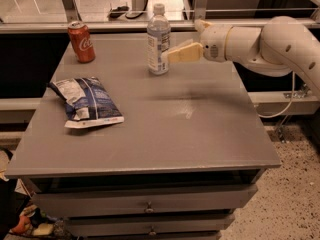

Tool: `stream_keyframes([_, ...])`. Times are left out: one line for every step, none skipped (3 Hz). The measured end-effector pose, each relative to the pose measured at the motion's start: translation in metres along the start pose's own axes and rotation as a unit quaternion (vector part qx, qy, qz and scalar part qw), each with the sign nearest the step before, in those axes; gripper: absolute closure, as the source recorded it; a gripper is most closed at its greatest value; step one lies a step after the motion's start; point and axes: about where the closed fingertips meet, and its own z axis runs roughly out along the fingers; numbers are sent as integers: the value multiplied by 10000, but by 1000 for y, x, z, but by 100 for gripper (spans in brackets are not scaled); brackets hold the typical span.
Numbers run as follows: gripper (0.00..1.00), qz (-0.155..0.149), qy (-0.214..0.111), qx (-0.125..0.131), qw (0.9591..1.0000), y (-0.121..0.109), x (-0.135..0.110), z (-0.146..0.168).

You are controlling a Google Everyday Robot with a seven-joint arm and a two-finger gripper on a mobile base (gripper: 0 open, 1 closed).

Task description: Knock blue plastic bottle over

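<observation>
Far-edge approach: gripper [171, 55] beside the blue plastic bottle [158, 41].
The bottle stands upright at its tip, perhaps touching; bluish, white-capped. The table [200, 129] lies open nearer the camera. Whether the gripper is apart or together: cannot tell.

The blue plastic bottle [158, 39] is seen standing upright at the far middle of the grey counter [200, 134]. The tool [172, 55] is held just right of it, at label height. A red can [81, 41] is placed far left, and a snack bag [86, 101] is laid nearer.
</observation>
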Motion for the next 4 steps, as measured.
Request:
stream_keyframes([0, 111, -169, -76, 9998, 3, 11, 20])
stream_keyframes([0, 194, -346, -122, 9991, 4, 18, 42])
stream_keyframes([0, 215, -421, -159, 9988, 4, 19, 53])
stream_keyframes([13, 215, -426, -180, 9987, 6, 18, 55])
